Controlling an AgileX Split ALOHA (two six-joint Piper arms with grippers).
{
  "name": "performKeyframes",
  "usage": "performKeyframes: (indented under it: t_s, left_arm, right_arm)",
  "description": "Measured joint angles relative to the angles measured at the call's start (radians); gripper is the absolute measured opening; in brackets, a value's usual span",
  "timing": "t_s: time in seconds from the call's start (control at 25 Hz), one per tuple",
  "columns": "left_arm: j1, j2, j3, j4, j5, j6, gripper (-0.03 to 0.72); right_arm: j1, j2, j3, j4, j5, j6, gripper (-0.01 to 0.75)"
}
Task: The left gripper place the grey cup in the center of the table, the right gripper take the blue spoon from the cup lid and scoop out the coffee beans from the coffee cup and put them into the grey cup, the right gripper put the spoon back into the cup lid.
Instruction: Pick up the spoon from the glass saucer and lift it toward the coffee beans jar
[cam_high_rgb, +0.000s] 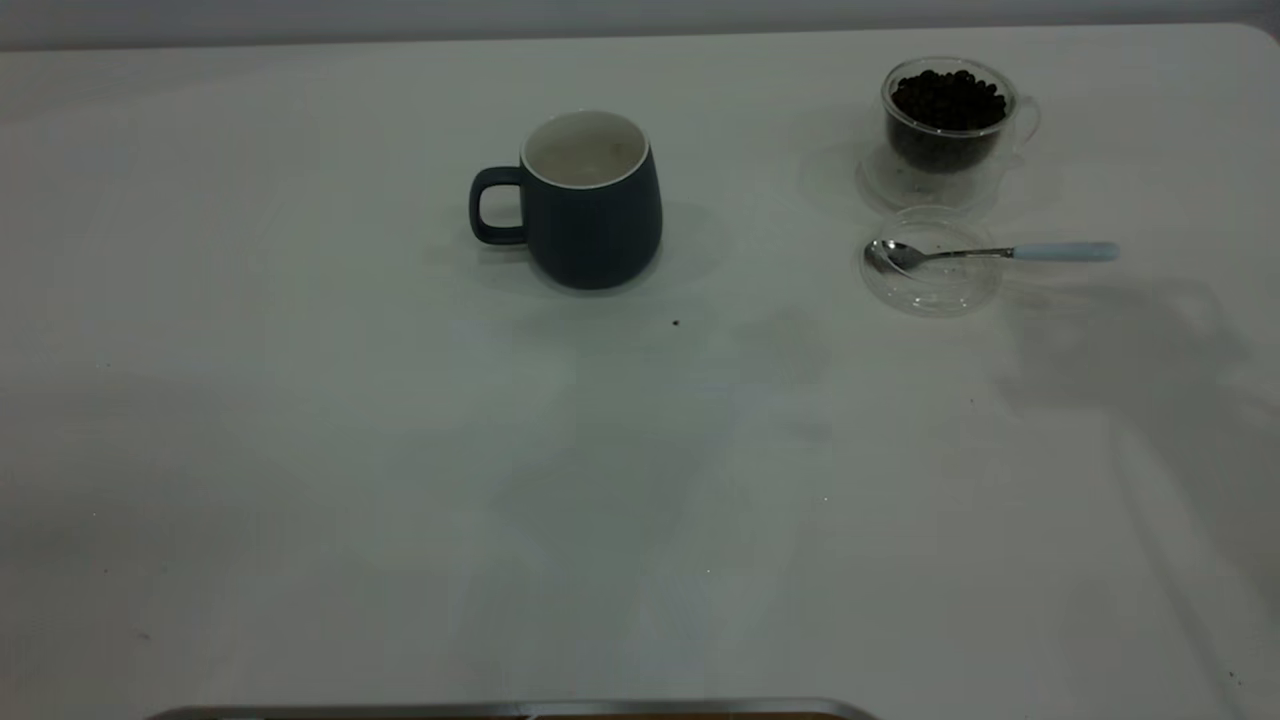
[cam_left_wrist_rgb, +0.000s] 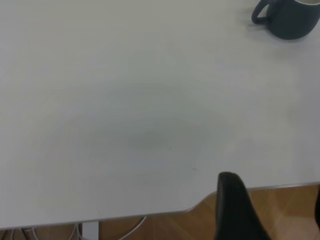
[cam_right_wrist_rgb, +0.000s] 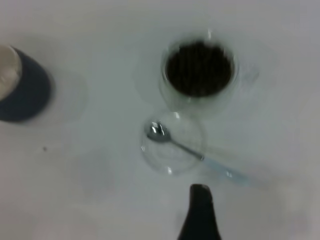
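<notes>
The grey cup (cam_high_rgb: 590, 198) stands mid-counter ready for beans, while the right pincer (cam_right_wrist_rgb: 200, 210), its state unclear, is still well away from the blue spoon (cam_high_rgb: 990, 253).

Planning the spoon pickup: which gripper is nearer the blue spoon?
Right. The right gripper is still well away from the blue spoon on the cup lid; the left gripper sits at the table edge, far off.

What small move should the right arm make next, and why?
Probably lower the right pincer onto the blue spoon handle. The grey cup already stands near the table's middle, and the spoon lies untouched across the cup lid beside the coffee cup.
</notes>
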Motion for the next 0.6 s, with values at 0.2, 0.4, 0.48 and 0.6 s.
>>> performKeyframes:
  t_s: [0.2, 0.4, 0.48, 0.6]
  left_arm:
    - [0.0, 0.0, 0.0, 0.0, 0.0, 0.0, 0.451]
    - [0.0, 0.0, 0.0, 0.0, 0.0, 0.003, 0.451]
    - [0.0, 0.0, 0.0, 0.0, 0.001, 0.003, 0.451]
    - [0.0, 0.0, 0.0, 0.0, 0.001, 0.003, 0.451]
  right_arm:
    - [-0.166, 0.212, -0.026, 0.251, 0.044, -0.241, 0.627]
    - [-0.317, 0.387, -0.029, 0.615, 0.066, -0.603, 0.616]
    - [-0.357, 0.461, -0.033, 0.737, 0.066, -0.731, 0.611]
    - [-0.397, 0.576, -0.05, 0.889, 0.074, -0.891, 0.601]
